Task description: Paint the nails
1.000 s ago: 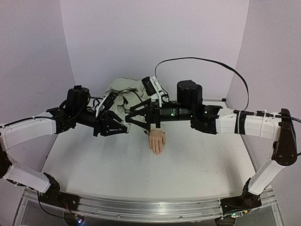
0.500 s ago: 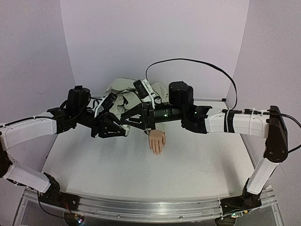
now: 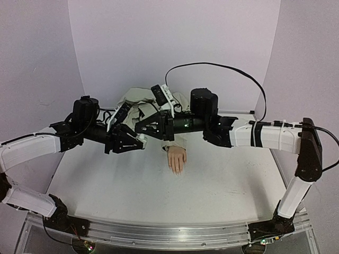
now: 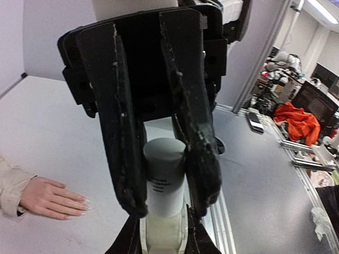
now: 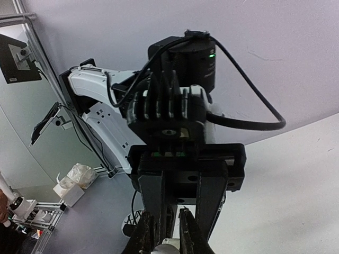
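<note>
While the nails (image 4: 85,203) look unpainted | left hand (image 4: 164,239) pinches white bottle (image 4: 165,198) | right hand (image 5: 167,233) pinches its grey cap (image 4: 164,153) | uncapping, painting all ahead

Reading nothing legible; seeing only dark printed lines on the white bottle (image 4: 165,197), below its grey cap (image 4: 164,153), between the fingers (image 4: 124,159) of the right gripper (image 4: 172,207), too blurred.

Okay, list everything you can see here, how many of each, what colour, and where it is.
mannequin hand: one, pinkish-peach, flat on the table's middle
sleeve: one, beige, behind the hand toward the back wall
bottle: one, white with a grey cap, held above the table between both grippers
table: one, white, under everything
left gripper: one, black, shut on the bottle's body
right gripper: one, black, shut on the cap
</note>
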Robot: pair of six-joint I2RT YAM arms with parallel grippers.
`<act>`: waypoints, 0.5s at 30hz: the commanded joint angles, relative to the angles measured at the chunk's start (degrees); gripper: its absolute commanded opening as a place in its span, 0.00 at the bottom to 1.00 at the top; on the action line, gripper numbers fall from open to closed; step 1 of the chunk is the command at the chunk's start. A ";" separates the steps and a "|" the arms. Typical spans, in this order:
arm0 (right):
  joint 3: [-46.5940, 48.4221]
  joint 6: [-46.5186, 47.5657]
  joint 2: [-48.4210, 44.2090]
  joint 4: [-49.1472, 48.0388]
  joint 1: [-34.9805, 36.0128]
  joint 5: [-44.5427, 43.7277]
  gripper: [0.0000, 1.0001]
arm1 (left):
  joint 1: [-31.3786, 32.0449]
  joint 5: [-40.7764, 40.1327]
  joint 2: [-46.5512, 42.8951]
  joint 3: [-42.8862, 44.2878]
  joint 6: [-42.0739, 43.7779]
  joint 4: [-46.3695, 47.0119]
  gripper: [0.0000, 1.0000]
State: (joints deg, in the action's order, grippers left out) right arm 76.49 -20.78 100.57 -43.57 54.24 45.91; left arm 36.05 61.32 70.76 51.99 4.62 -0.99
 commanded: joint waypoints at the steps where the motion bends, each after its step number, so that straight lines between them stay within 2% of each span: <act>1: 1.63 -0.11 0.08 -2.41 1.20 -2.05 0.00 | -0.12 -22.94 -5.58 -1.05 2.82 3.36 0.00; 3: 2.33 0.22 0.50 -0.50 2.29 -8.23 0.00 | -0.09 -37.31 -7.10 -2.41 3.90 3.36 0.00; 5: 3.21 -0.45 0.86 2.21 4.15 -22.50 0.00 | -0.11 -53.10 -8.07 -3.49 4.43 3.28 0.00; 8: 7.07 -2.07 2.53 7.70 9.95 -43.89 0.00 | -0.01 -68.93 -8.63 -4.35 6.51 2.87 0.00; 11: 13.55 -4.47 5.87 11.69 14.45 -53.64 0.00 | 0.07 -71.99 -8.88 -4.49 6.94 2.71 0.00; 15: 15.58 -6.05 7.26 12.26 15.40 -57.15 0.00 | 0.07 -66.52 -8.74 -3.92 6.06 2.46 0.01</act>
State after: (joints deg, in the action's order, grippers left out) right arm 88.82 -23.94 108.92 -34.35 63.72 -6.66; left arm 39.38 12.12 62.17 46.72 13.13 -1.26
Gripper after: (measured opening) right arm 0.154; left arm 0.210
